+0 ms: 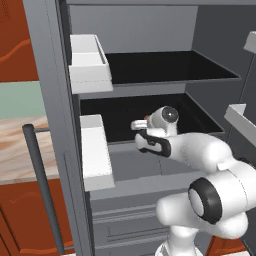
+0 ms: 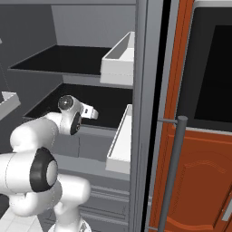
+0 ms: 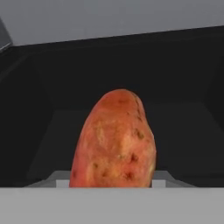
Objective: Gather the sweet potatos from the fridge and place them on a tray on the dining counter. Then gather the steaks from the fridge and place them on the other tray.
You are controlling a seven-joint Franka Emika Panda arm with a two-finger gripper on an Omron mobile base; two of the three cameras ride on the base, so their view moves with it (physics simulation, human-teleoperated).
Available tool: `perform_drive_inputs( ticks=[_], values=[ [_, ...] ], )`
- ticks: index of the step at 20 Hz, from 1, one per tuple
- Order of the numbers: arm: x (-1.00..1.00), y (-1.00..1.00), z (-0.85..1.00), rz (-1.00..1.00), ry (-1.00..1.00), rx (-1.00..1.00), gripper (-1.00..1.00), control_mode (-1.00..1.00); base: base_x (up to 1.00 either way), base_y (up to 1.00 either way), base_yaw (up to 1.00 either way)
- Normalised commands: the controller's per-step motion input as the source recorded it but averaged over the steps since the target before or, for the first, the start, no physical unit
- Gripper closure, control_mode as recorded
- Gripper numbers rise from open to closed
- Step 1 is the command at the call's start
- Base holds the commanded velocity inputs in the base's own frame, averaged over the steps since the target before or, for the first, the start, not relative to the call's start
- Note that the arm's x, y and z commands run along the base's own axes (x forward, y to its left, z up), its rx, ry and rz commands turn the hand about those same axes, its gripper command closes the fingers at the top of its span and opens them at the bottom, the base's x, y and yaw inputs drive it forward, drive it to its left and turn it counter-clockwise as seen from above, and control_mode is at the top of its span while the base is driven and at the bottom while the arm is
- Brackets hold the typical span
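A sweet potato, orange-red with dark specks, stands upright and very close in the hand view, in front of a dark fridge shelf. The fridge stands open before me, both doors swung wide. My gripper reaches in at the front of the lower black shelf. A sliver of orange, the sweet potato, shows at its tip. From the right base view the gripper points into the same shelf. The jaws look shut on the sweet potato, but the fingertips themselves are hidden.
White door bins jut out on both open doors, close beside the arm. An upper black shelf lies above the hand. Long grey bar handles stand at the door edges. Red-brown cabinets flank the fridge.
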Motion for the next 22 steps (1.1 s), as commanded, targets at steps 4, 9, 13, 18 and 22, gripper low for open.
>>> perform_drive_inputs(
  ticks=[4, 9, 13, 18, 22],
  values=[
    [-0.75, -0.22, 0.58, -0.01, 0.13, 0.00, 1.00, -1.00, 0.00, 0.00, 0.00],
    [-0.65, -0.12, 0.64, 0.00, 0.26, -0.04, 1.00, -1.00, 0.00, 0.00, 0.00],
    [-0.85, -0.31, 0.16, 0.00, 0.23, -0.07, 1.00, -1.00, 0.00, 0.00, 0.00],
    [-0.97, -0.32, 0.09, 0.00, 0.16, -0.06, 1.00, -1.00, 0.00, 0.00, 0.00],
    [-0.89, -0.08, 0.10, 0.00, 0.25, -0.07, 1.00, -1.00, 0.00, 0.00, 0.00]
  ],
)
